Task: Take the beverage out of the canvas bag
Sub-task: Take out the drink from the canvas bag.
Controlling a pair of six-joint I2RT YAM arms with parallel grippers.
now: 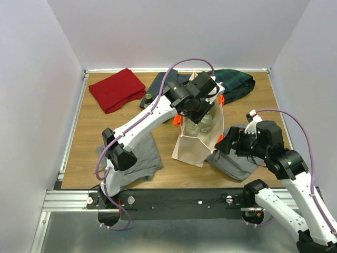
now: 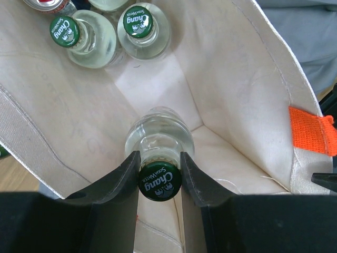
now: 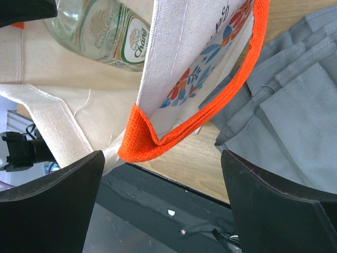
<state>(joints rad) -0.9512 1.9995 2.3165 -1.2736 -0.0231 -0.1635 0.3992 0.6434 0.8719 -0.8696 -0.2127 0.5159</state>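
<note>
The beige canvas bag (image 1: pixel 192 147) with orange handles stands upright mid-table. My left gripper (image 1: pixel 199 112) reaches into its mouth. In the left wrist view, the left gripper (image 2: pixel 159 156) is shut on the neck of a clear glass bottle with a green cap (image 2: pixel 159 181), held above the bag's floor (image 2: pixel 231 158). Two more green-capped bottles (image 2: pixel 138 21) stand in the far corner. My right gripper (image 1: pixel 227 142) is open beside the bag's right side. In the right wrist view, an orange handle (image 3: pixel 152 142) hangs just beyond the open right gripper (image 3: pixel 162 163), untouched.
A red cloth (image 1: pixel 117 88) lies at the back left and a dark plaid cloth (image 1: pixel 237 84) at the back right. Grey folded clothes lie left (image 1: pixel 139 153) and right (image 1: pixel 237 162) of the bag. A black rail (image 1: pixel 179 197) runs along the near edge.
</note>
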